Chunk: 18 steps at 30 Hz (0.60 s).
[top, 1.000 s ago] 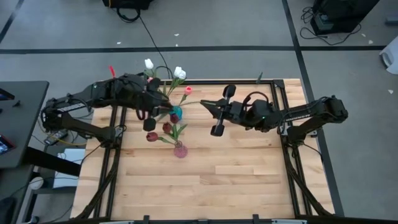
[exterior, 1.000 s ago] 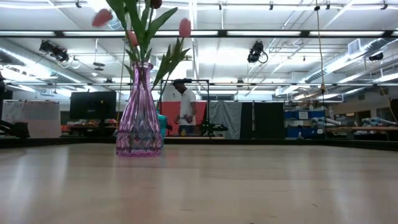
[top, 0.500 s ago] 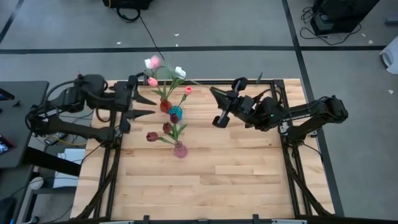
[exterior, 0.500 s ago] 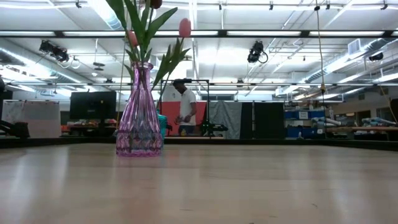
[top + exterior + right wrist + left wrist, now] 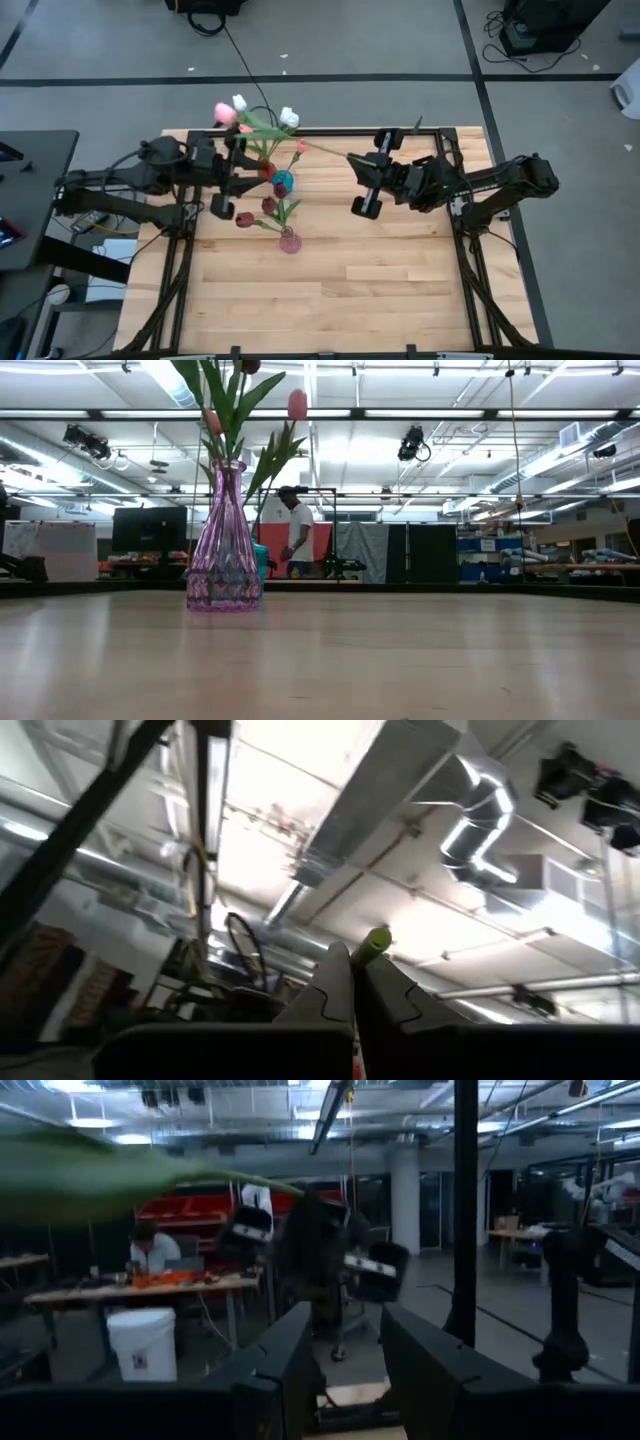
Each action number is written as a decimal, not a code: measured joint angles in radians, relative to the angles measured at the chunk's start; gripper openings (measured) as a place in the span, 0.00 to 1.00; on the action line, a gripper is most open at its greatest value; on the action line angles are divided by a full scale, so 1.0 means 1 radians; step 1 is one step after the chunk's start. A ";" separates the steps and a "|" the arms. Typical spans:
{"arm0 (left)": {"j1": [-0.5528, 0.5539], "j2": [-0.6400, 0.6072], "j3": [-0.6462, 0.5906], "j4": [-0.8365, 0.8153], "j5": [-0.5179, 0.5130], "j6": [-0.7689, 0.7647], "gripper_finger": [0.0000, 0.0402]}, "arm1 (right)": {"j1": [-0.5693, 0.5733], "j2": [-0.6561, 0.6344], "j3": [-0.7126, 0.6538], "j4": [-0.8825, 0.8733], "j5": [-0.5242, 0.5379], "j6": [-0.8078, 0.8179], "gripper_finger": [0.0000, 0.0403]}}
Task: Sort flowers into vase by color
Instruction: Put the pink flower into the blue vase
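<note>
Stem between right claw fingertips

The bench is pale wood planks with a smooth, slightly shiny finish, you can see the sheen in the low view. The pink vase looks like cut glass, see-through and glossy with little facets. Flowers have matt buds that read as fabric or plastic, stems smooth green plastic. Both arms are dark matt stuff; the right tool has smooth black fingers pinched on a green stem tip. Left tool looks like matt black plastic too. Floor around is dull grey.
</note>
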 joint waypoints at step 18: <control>0.004 0.123 -0.007 0.264 0.027 0.007 0.31 | -0.015 0.119 0.000 0.154 -0.107 0.022 0.01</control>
